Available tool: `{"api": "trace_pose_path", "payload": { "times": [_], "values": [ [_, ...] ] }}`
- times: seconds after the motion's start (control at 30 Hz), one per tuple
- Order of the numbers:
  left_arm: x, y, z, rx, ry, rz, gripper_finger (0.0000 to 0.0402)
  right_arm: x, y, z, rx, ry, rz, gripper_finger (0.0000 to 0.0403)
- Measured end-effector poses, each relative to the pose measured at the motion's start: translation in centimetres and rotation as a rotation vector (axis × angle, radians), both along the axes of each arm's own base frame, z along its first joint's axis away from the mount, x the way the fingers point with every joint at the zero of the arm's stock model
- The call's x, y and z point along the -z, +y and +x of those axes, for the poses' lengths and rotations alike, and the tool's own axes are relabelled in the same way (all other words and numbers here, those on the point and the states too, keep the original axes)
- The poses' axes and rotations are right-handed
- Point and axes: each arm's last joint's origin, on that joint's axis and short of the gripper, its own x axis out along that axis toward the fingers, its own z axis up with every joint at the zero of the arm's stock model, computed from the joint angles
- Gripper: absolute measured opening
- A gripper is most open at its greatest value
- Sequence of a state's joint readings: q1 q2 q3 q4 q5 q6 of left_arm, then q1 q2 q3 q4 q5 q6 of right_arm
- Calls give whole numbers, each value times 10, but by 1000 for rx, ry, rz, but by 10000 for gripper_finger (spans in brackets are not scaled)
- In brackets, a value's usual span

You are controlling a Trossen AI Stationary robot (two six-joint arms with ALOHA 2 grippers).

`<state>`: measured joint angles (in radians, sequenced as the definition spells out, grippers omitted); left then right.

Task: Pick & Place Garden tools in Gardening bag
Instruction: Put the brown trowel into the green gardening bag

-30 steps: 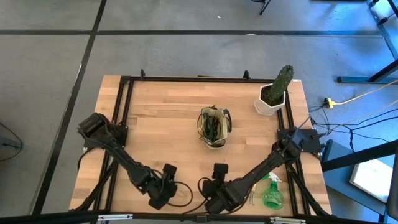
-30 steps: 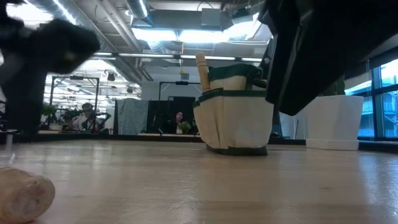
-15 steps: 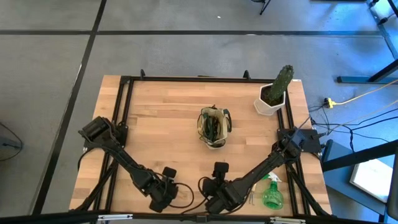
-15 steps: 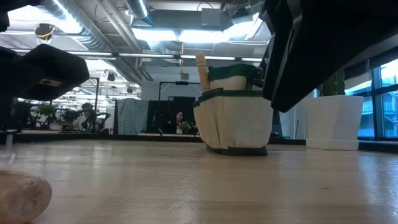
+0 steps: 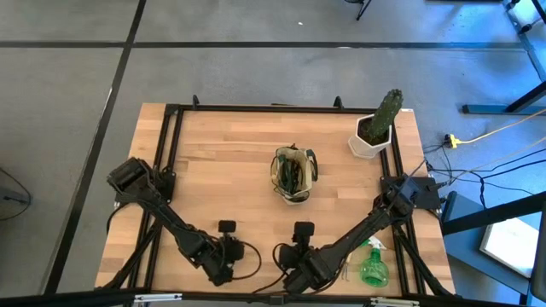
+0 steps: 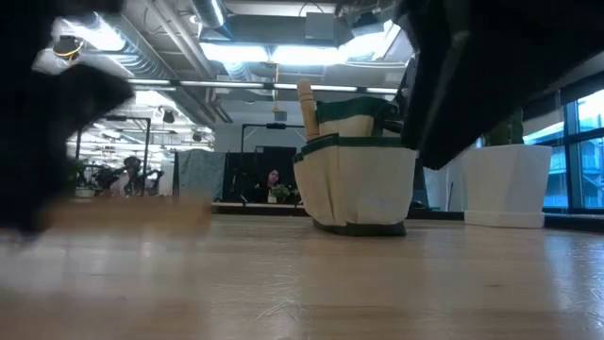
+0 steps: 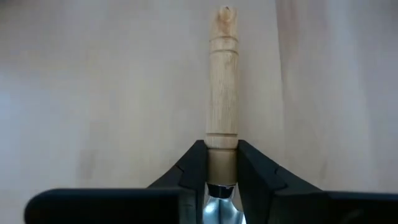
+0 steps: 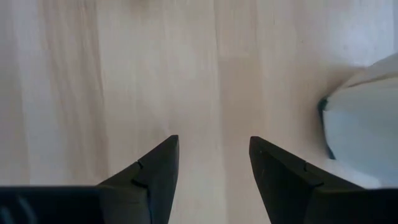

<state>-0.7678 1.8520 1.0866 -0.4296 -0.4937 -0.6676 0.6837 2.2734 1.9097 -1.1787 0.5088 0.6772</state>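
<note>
The wooden tabletop (image 5: 222,170) is framed by a dark metal rail, and both arms are seen reaching in from its left and right sides.

The gardening bag (image 5: 293,174) is set upright near the middle of the tabletop; dark tool parts are seen inside it from above, and in the low view a wooden handle (image 6: 305,106) is seen projecting from its top. A cactus in a white pot (image 5: 376,130) is placed at the far right corner, well apart from the bag.

A green spray bottle (image 5: 372,264) stands upright near the front right edge, beside the right arm.

The left gripper (image 7: 221,169) is positioned low over the front left part of the tabletop. Its fingers (image 7: 194,167) are closed on a wooden-handled tool (image 7: 222,81), gripped at the base of the handle where the metal shank begins; the handle is extended forward over the tabletop. The type of tool head cannot be told.

The right gripper (image 8: 213,155) is held near the front centre of the tabletop. Its fingers (image 8: 163,163) are spread apart, and nothing is held between them.
</note>
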Motion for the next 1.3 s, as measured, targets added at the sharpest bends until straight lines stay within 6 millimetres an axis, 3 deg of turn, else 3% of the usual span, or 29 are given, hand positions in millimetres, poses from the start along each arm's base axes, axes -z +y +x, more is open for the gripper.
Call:
{"api": "trace_pose_path", "payload": {
  "times": [0.1, 0.27, 0.5, 0.7, 0.93, 1.1, 1.3],
  "values": [
    [-29, -2, -7, -93, -181, 7, 56, -6, -1, -9, 13, 23, -88, 197],
    [-60, -8, -29, -174, -426, 52, 56, -24, 4, -15, 11, -89, -217, 197],
    [-78, -20, -57, -222, -669, 84, 56, -51, 14, -6, -45, -257, -260, 197],
    [-83, -43, -78, -188, -781, 83, 56, -57, 34, 6, -178, -367, -190, 197],
    [-87, -56, -97, -165, -832, 49, 56, -52, 60, 15, -397, -422, -11, 197],
    [-85, -59, -101, -166, -841, 33, 56, -38, 58, 17, -389, -427, 0, 197],
    [-70, -66, -96, -196, -864, 48, 56, -28, 55, 20, -368, -449, 18, 197]
  ]
}}
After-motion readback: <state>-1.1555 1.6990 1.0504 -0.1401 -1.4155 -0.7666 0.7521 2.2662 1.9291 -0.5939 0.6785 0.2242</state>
